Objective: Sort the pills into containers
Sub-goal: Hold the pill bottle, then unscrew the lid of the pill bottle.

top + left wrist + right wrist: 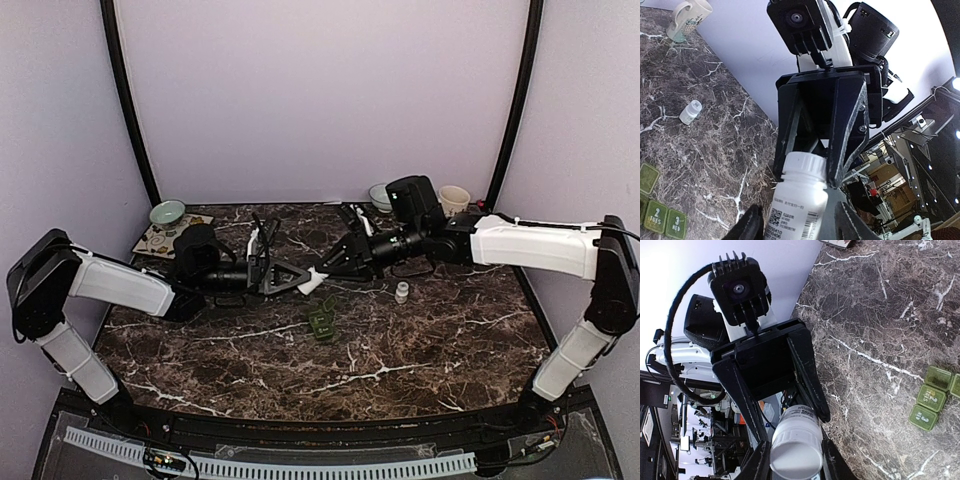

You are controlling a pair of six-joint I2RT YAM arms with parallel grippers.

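A white bottle [313,281] hangs level above the marble table, between both arms. My left gripper [299,280] is closing on its labelled body [797,200]. My right gripper [331,268] is shut on the ribbed white cap [796,452], its black fingers [845,125] closing over the cap in the left wrist view. The containers, a dark green box [322,322] of square lidded cells, lie on the table just below the bottle. Its lids [665,219] [931,401] carry numbers and day names. No pills show.
A small white bottle [401,292] [690,111] stands upright right of the green box. A green bowl [167,212] sits on a patterned mat [160,240] at the back left. A second bowl [379,196] and a cream mug [454,199] stand at the back right.
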